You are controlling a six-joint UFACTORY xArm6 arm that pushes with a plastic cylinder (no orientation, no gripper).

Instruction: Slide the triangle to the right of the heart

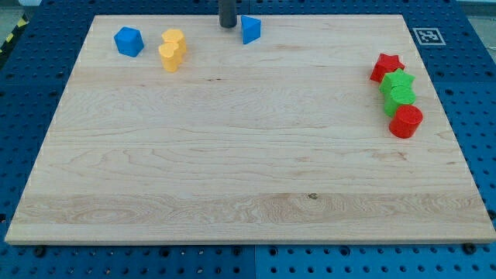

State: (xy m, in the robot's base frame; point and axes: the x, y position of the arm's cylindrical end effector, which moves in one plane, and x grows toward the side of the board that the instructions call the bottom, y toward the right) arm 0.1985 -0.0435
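Pale wooden counter (232, 155), grain running side to side, set on a blue perforated base (23, 93) visible on all sides. At the view's top left: blue block (129, 41), angular, exact shape hard to make out; just to its right, two yellow blocks touching, upper yellow block (173, 39) and lower yellow block (169, 56), one possibly the heart, outline not clear enough to tell which. At the view's right edge, a tight column of four touching blocks: red star (386, 67) at top, green star (397, 81) below it, green rounded block (401, 98) next, red cylinder (406, 121) at the bottom. Task item: blue triangle (250, 29), wedge-shaped, lighter top face and darker side, near the counter's top edge, right of the yellow pair with bare wood between, well apart from the right-hand column. Nothing lying between the blue triangle and the yellow pair. Dark rod entering from the view's top edge; my tip (227, 26) resting just left of the blue triangle, close beside it, contact not certain, between the triangle and the yellow blocks. End effector: plain rod, no jaws, gripping nothing. Markings: one black-and-white square fiducial tag (425, 36) at the counter's top right corner; no readable lettering. Yellow-and-black striped strip (12, 35) at the view's far top left.
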